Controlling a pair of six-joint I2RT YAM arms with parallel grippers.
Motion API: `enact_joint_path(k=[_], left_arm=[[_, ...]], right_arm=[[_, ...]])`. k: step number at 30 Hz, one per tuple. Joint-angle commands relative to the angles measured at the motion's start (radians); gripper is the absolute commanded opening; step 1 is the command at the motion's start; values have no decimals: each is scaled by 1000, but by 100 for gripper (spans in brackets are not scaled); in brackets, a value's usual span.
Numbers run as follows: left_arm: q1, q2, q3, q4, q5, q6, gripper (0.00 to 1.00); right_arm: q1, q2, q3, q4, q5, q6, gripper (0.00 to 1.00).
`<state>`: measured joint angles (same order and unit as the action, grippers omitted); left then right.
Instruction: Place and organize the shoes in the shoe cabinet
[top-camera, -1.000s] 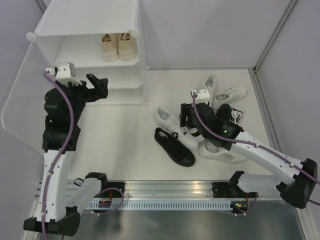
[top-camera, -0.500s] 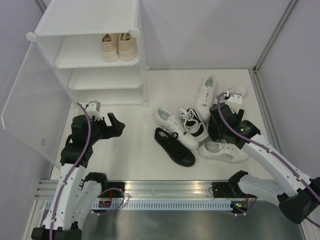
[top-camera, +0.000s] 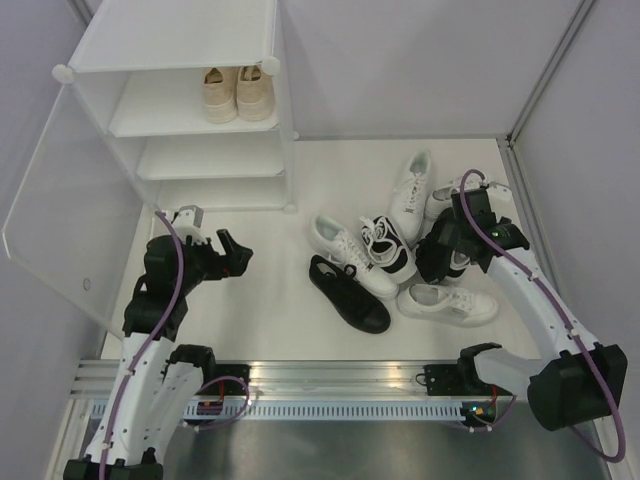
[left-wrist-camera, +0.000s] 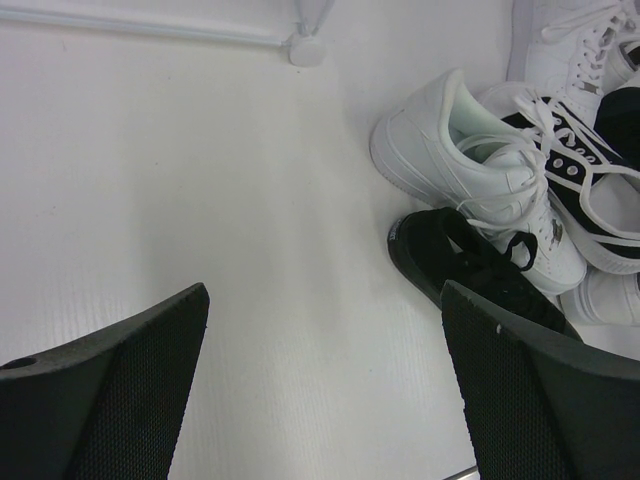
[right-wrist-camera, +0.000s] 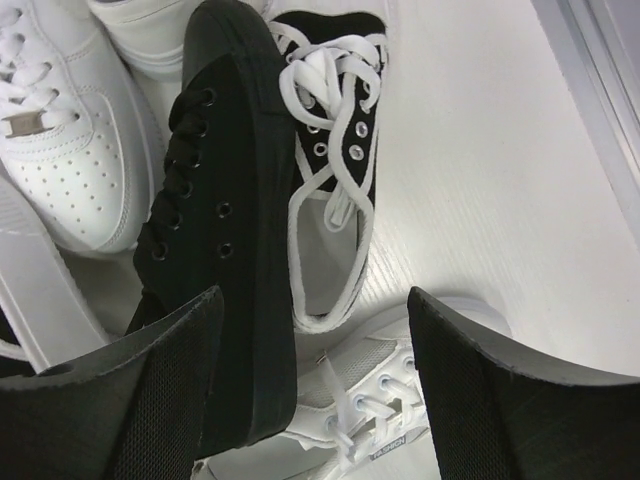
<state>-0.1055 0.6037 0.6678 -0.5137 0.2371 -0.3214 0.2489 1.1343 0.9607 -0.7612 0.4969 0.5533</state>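
Observation:
The shoe cabinet (top-camera: 180, 45) stands at the back left with its door panel (top-camera: 55, 210) swung open. A beige pair (top-camera: 238, 93) sits on its upper shelf. The other shoes lie in a pile on the floor: white sneakers (top-camera: 350, 252), a black-and-white one (top-camera: 388, 248), an all-black one (top-camera: 348, 294). My left gripper (top-camera: 232, 252) is open and empty, low over bare floor left of the pile (left-wrist-camera: 325, 295). My right gripper (top-camera: 466, 244) is open over the pile's right side (right-wrist-camera: 315, 300), above a second all-black shoe (right-wrist-camera: 225, 250), a black-and-white shoe (right-wrist-camera: 335, 130) and a white sneaker (right-wrist-camera: 380, 400).
A metal rail (top-camera: 340, 385) runs along the near edge. Grey walls and a frame post (top-camera: 525, 220) close the right side. The cabinet's corner connector (left-wrist-camera: 303, 50) shows in the left wrist view. The cabinet's two lower shelves (top-camera: 210, 160) hold nothing.
My left arm has come down from the cabinet's shelves to low over the floor. My right gripper has moved from the pile's middle to its right side.

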Motion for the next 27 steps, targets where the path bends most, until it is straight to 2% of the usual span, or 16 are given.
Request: enact_joint_path(k=[1,6,13,27], left_arm=[[-6,-13,-4,41,-8,-21,100],[-14,-2,3,40,-16,-13,100],[-20,5,3,37,-27,-15,100],[-20,21,4,35,-33,-13,99]], right_arm=[[-80,1,-14,39,-95,-4,79],[-134,-36,-94,54,-156,59,78],[-276,-76,-134,102,-234,65,75],[-267,10,-62,148,-288,102,74]])
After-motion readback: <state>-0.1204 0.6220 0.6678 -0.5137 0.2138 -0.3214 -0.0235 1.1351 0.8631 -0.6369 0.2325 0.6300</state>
